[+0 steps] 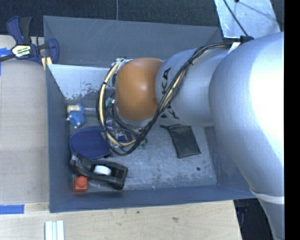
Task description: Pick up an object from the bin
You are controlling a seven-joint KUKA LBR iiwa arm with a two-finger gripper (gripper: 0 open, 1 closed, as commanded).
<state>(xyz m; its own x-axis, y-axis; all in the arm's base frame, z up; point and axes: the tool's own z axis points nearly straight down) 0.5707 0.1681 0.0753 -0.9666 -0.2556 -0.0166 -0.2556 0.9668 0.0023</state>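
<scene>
The arm [230, 89] spans the grey bin [140, 196] from the right. Its orange wrist cover [136, 89] hides most of the gripper [119, 135], so whether the gripper is open or closed cannot be told. The gripper stands over the right edge of a dark blue oval disc [87, 143] in the bin's left half. An off-centre grasp would likely slip off this flat disc. It might instead shove the black tape dispenser [102, 171] just beside the disc, which could displace the small orange piece [80, 184] at the dispenser's end.

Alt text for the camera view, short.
The robot arm, its wrist under an orange cover, reaches down into the left half of the grey bin, beside a dark blue oval disc. Nearby lie a black tape dispenser, a small orange piece and a dark grey flat slab.
</scene>
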